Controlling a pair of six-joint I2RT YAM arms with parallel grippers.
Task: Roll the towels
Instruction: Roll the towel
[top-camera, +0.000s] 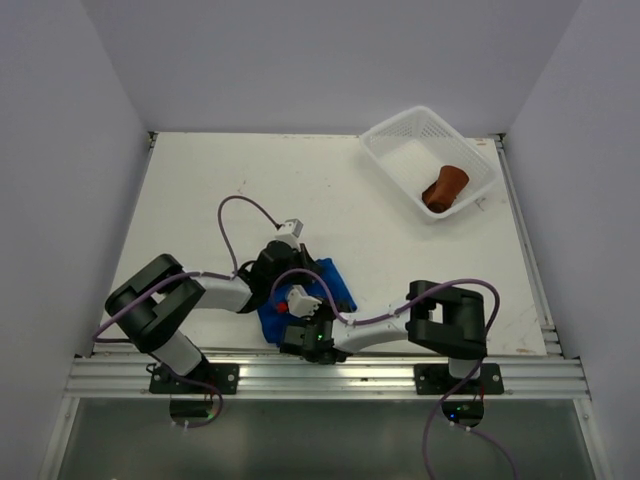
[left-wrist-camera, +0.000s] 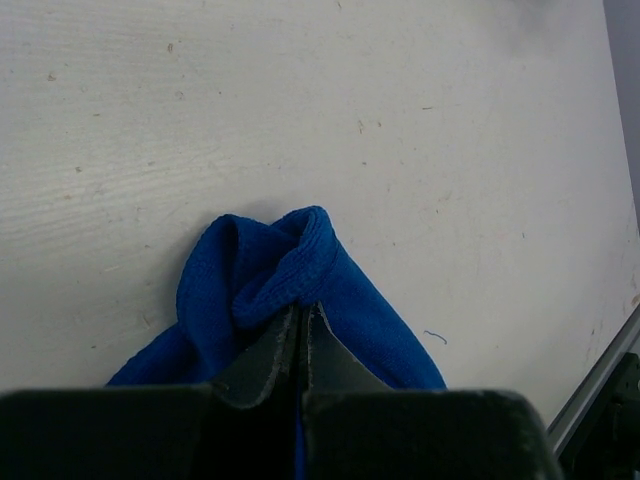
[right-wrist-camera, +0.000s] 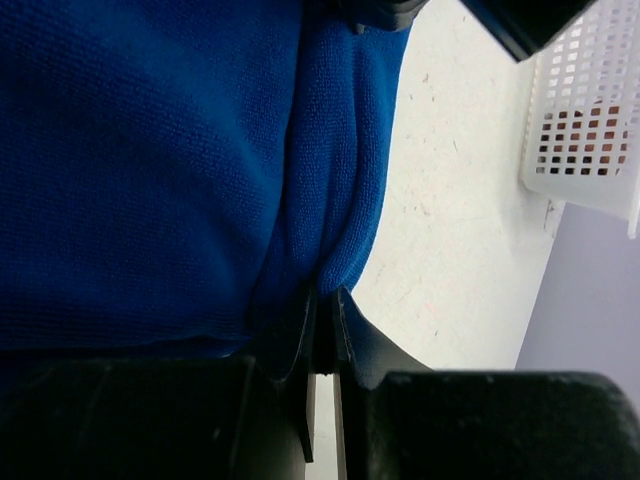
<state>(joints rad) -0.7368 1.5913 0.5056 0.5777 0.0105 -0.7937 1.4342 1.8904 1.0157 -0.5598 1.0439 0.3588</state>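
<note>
The left claw (left-wrist-camera: 300, 312) is pinched shut on a raised fold of the blue towel (left-wrist-camera: 260, 270); that towel lies bunched on the tabletop (top-camera: 220, 190) near the front edge, between the two arms; the right claw (right-wrist-camera: 325, 295) is all but closed, its tips nipping the towel's thick edge from the other side; well apart, at the back right, the brown towel (top-camera: 445, 187) sits in a tight bundle inside the white basket (top-camera: 393, 122).
</note>
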